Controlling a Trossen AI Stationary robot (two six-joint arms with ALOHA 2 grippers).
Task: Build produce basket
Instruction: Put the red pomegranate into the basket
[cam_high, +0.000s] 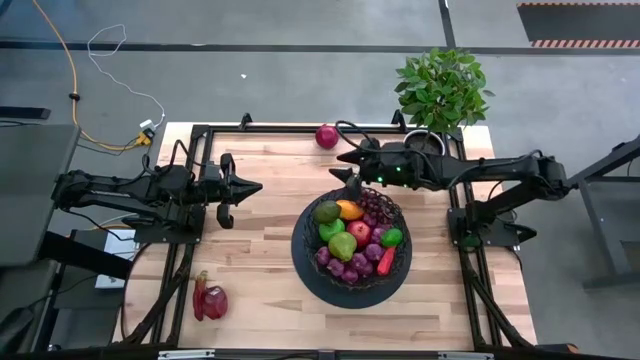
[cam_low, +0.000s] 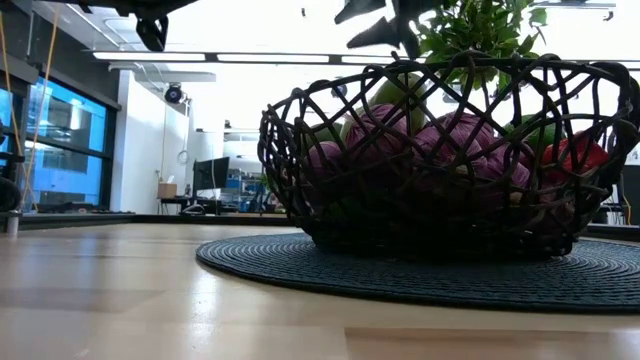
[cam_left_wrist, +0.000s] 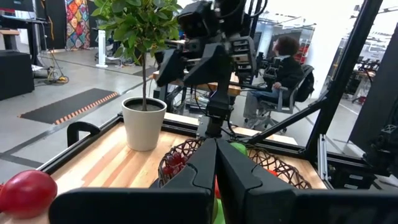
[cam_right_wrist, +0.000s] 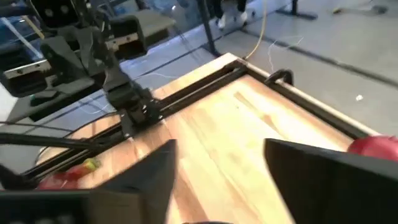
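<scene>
The basket (cam_high: 351, 240) sat on its dark round mat (cam_high: 305, 270) and was already well filled: green pear, avocado, orange-yellow fruit, red apple, lime, red pepper and purple grapes heaped inside it. My right pincer (cam_high: 350, 165) hung just beyond the basket's far rim, fingers spread apart with nothing between them. My left pincer (cam_high: 250, 187) waited well to the left of the basket, clenched on nothing.

By my reckoning most of the job was done, but not all. A red onion (cam_high: 326, 136) lay beyond the basket at the table's far edge, and two red pieces (cam_high: 209, 299), one long and one round, lay well to the basket's left near the front edge. I judged those three were what remained to carry in; the potted plant (cam_high: 441, 90) was no part of it.
</scene>
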